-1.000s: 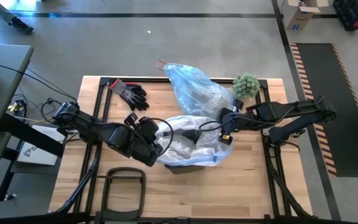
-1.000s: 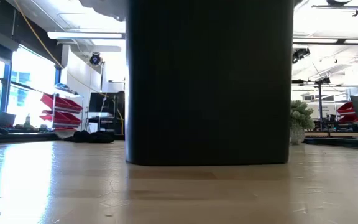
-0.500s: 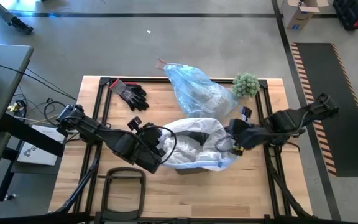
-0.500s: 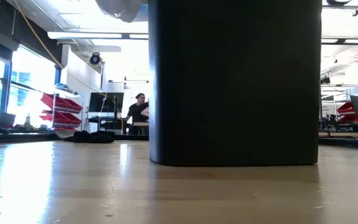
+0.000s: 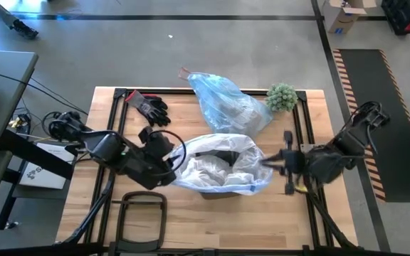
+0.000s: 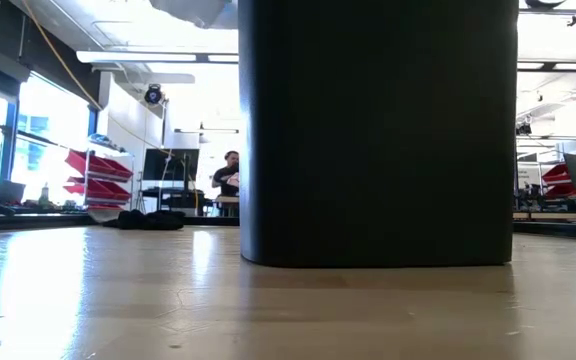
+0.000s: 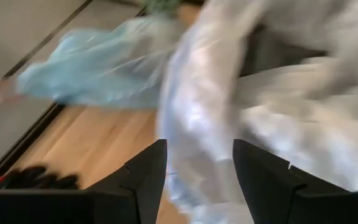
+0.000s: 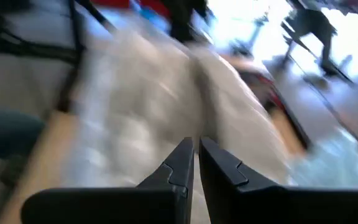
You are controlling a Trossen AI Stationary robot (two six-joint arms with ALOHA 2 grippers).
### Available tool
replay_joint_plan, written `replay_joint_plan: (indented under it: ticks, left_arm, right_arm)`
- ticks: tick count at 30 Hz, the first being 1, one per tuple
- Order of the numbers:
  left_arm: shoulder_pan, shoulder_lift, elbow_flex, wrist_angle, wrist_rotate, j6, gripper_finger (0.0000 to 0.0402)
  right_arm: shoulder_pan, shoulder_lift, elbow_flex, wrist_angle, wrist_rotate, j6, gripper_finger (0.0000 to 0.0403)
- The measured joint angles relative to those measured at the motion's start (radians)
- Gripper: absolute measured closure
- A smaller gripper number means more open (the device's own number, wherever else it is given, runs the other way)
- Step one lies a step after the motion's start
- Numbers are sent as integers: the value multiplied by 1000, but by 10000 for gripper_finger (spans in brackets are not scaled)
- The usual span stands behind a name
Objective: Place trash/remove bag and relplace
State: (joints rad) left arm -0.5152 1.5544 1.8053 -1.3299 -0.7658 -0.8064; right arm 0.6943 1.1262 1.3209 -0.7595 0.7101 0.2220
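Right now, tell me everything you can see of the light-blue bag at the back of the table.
The light-blue bag is a thin, translucent, crinkled liner lying bunched and slack at the wooden table's far edge. A reddish tie sticks out past the edge. The small green plant sits at its right end, and its near side meets the whiter bag. Neither gripper touches it. The left wrist view also shows it.
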Motion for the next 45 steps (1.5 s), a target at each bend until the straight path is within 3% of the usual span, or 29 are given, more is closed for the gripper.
replay_joint_plan:
  ticks: [3, 7, 13, 21, 35, 39, 45]
  left_arm:
    - [-39, -4, 0, 87, 6, 107, 232]
    - [-86, 16, -24, 206, 15, 195, 232]
    - [-136, 83, -96, 316, 104, 236, 232]
    - [-169, 159, -218, 365, 42, 185, 232]
    - [-166, 149, -257, 387, -76, 160, 232]
    - [-159, 149, -257, 387, -84, 170, 232]
    - [-153, 149, -257, 386, -85, 164, 232]
  right_arm:
    - [13, 29, 0, 116, 9, -28, 391]
    - [-8, 97, 0, 93, 35, 49, 391]
    - [-5, 200, 0, 82, -163, 30, 391]
    - [30, 294, 0, 60, -199, 6, 391]
    - [63, 207, 0, 111, 102, -103, 391]
    - [58, 158, 0, 134, 93, -118, 380]
    - [59, 146, 0, 98, -4, -60, 340]
